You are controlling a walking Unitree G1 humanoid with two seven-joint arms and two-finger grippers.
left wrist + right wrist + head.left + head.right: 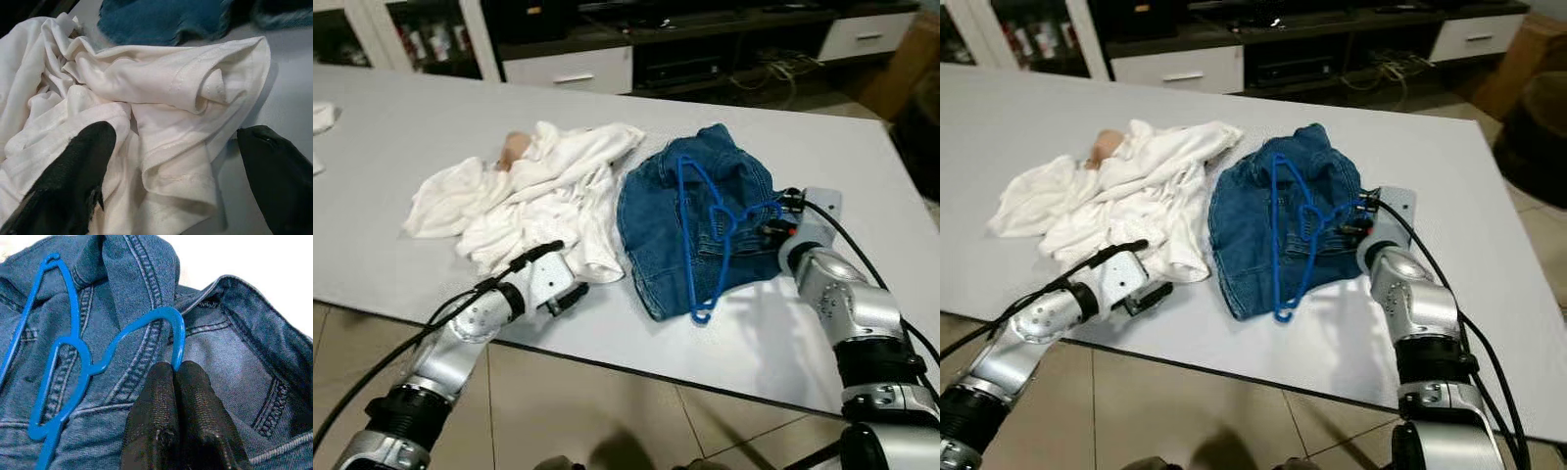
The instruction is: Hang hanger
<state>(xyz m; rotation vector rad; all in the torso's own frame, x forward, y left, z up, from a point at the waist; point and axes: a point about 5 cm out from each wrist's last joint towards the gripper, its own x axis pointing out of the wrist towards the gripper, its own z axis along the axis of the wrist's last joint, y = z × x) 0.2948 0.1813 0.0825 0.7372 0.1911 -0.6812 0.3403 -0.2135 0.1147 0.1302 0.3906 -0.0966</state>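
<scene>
The right gripper (176, 369) has its jaws pinched tight on the hook of the blue hanger (705, 230), which lies on the jeans (661, 220) mid-frame (probably so it can lift it). The left gripper (171, 161), jaws wide and holding nothing, waits by the white clothes (519, 191) on the tabletop (401, 117).

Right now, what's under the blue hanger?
The blue hanger lies on the crumpled denim garment, which rests on the white table. The right tool is shut on the hanger's hook end. Anything beneath the denim is covered and cannot be seen.
</scene>
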